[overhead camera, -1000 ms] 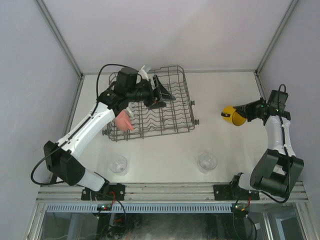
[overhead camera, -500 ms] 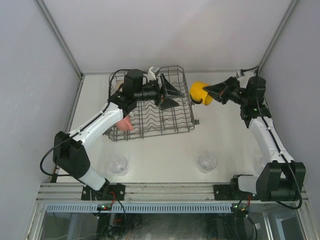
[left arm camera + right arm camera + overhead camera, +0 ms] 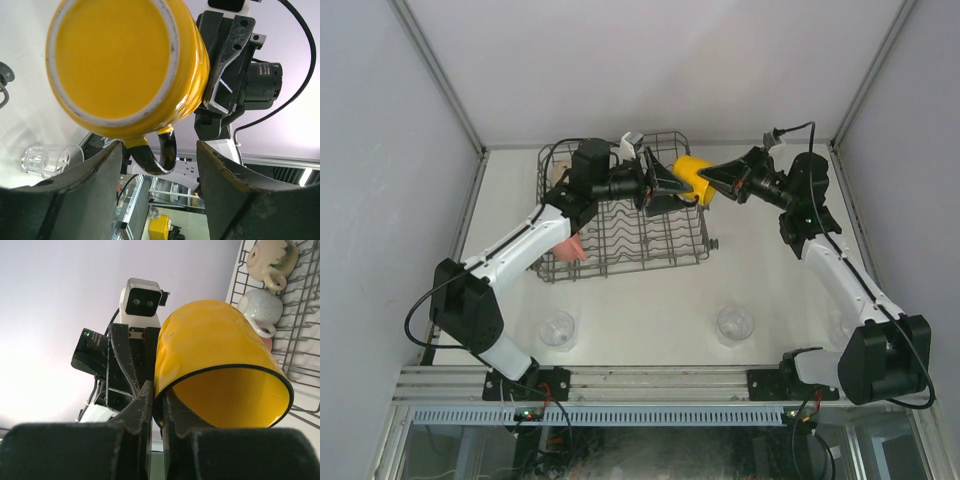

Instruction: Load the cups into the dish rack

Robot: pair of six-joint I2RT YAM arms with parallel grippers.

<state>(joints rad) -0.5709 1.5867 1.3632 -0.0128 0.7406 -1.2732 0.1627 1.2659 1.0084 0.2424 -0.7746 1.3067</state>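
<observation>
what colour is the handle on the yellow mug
Glossy black. The handle of the yellow mug shows best in the left wrist view.

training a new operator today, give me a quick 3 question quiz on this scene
1. True or false: the right gripper pinches the yellow mug by its rim.
2. Where is the pink tumbler? A, in the dish rack. B, on the bare table. C, in a gripper.
3. Fill in the blank: the left gripper, facing the mug's base, is ___ (open or shut).

Key: 1 true; 2 A; 3 open.
</observation>
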